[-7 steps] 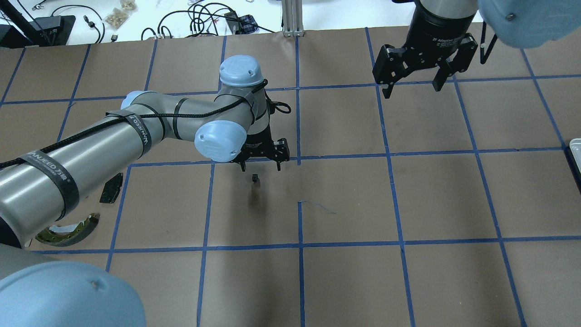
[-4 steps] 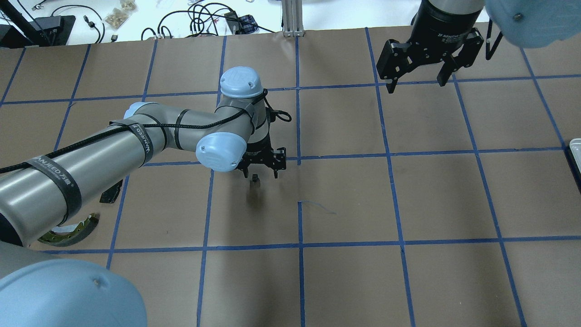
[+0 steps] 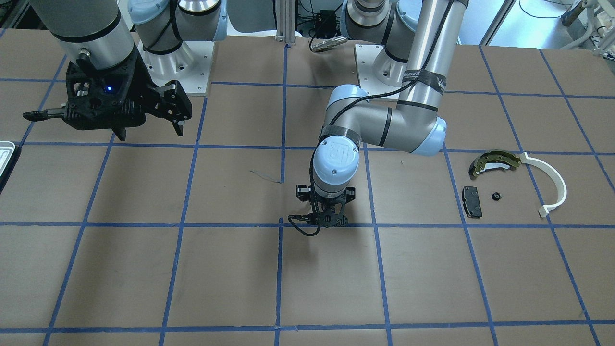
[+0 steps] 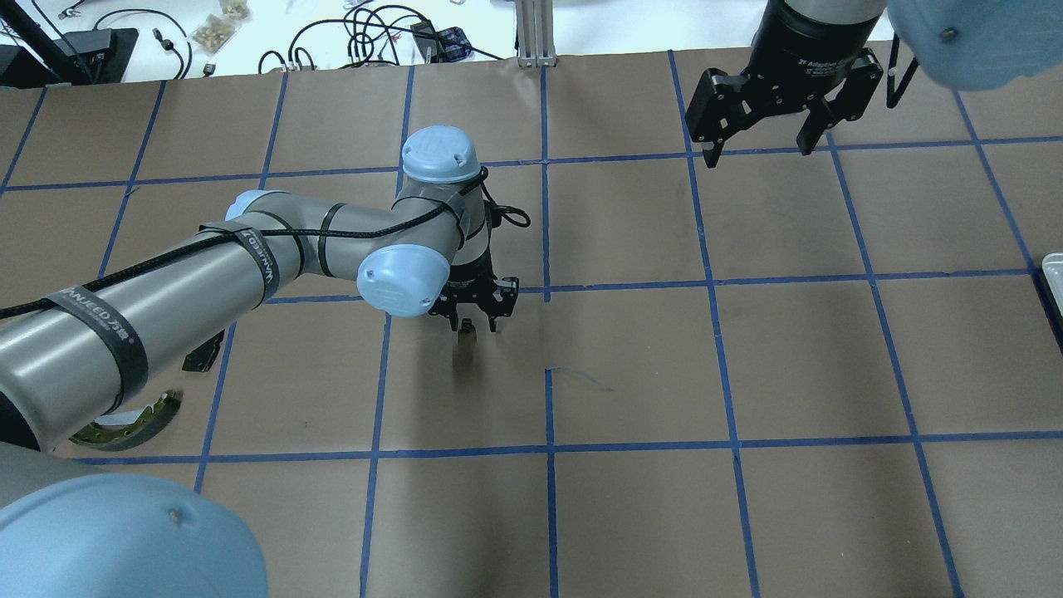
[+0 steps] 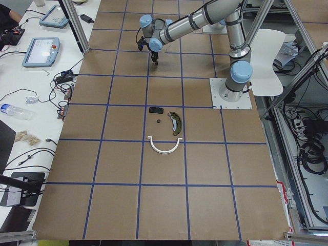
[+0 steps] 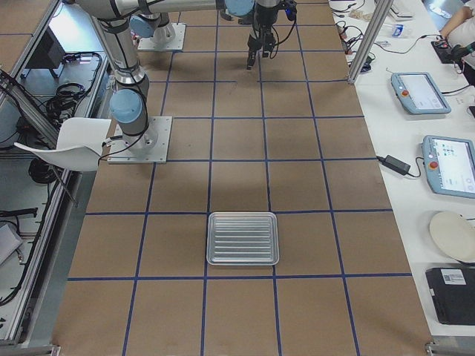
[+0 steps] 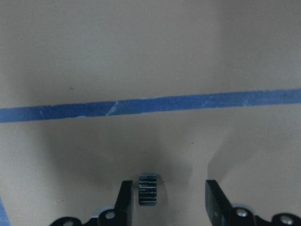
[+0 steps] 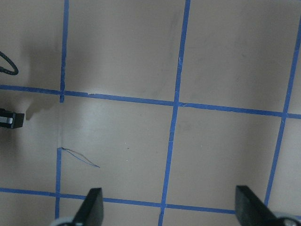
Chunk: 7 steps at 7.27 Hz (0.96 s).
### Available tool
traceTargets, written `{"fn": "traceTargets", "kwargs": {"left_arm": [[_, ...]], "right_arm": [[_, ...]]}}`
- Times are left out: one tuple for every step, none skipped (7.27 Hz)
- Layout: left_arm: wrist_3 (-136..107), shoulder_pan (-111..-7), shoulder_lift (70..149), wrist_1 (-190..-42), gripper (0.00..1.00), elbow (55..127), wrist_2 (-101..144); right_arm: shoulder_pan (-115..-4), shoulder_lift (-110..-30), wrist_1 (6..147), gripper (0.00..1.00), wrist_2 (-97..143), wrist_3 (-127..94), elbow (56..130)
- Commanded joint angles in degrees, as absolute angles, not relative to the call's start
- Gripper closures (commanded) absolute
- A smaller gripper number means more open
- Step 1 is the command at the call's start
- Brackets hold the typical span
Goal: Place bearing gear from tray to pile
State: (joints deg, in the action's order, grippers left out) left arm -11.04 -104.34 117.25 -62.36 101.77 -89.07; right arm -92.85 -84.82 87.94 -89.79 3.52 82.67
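Gear position: the bearing gear stands on edge on the desk, near the centre of the overhead frame, just below a blue tape line. The left gripper is lowered around it with the jaws partly spread. The gear sits between them, just beside the one at frame left of the wrist view, with a thin gap there and a wider gap to the other. The right gripper hangs at upper right of the overhead frame, jaws wide, holding nothing. The tray lies at lower centre of the right-side view, well apart from the gear. The pile of brake shoe, white arc and black pad lies at the right of the front-facing frame.
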Motion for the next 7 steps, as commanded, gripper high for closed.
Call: {"fn": "traceTargets", "kwargs": {"left_arm": [[-11.07,-104.33,117.33,-62.49,0.44,101.78,-89.38],[-12.03,-104.24,117.33,-62.58,0.81,101.78,-89.38],[-12.04,-104.24,117.51,-62.67,1.0,101.86,-89.38],[-12.04,-104.24,117.68,-62.58,1.0,102.13,-89.38],[-13.52,-104.15,117.6,-62.49,1.0,101.78,-89.3],[-14.14,-102.93,117.08,-62.75,1.0,100.99,-89.38],[-13.28,-99.09,115.77,-63.62,1.0,100.81,-90.43]], "right_arm": [[-92.9,-85.34,87.98,0.0,-90.18,3.78,83.06],[-92.9,-85.43,87.8,0.0,-90.18,3.61,83.67],[-92.9,-85.43,88.59,0.0,-90.0,3.6,84.89],[-92.9,-85.52,89.2,0.0,-90.09,3.52,85.08],[-92.9,-85.78,89.3,0.0,-90.09,3.52,84.99],[-92.9,-85.78,89.3,0.0,-90.09,3.6,84.99],[-92.73,-86.13,89.56,0.0,-90.17,3.69,84.82]]}}
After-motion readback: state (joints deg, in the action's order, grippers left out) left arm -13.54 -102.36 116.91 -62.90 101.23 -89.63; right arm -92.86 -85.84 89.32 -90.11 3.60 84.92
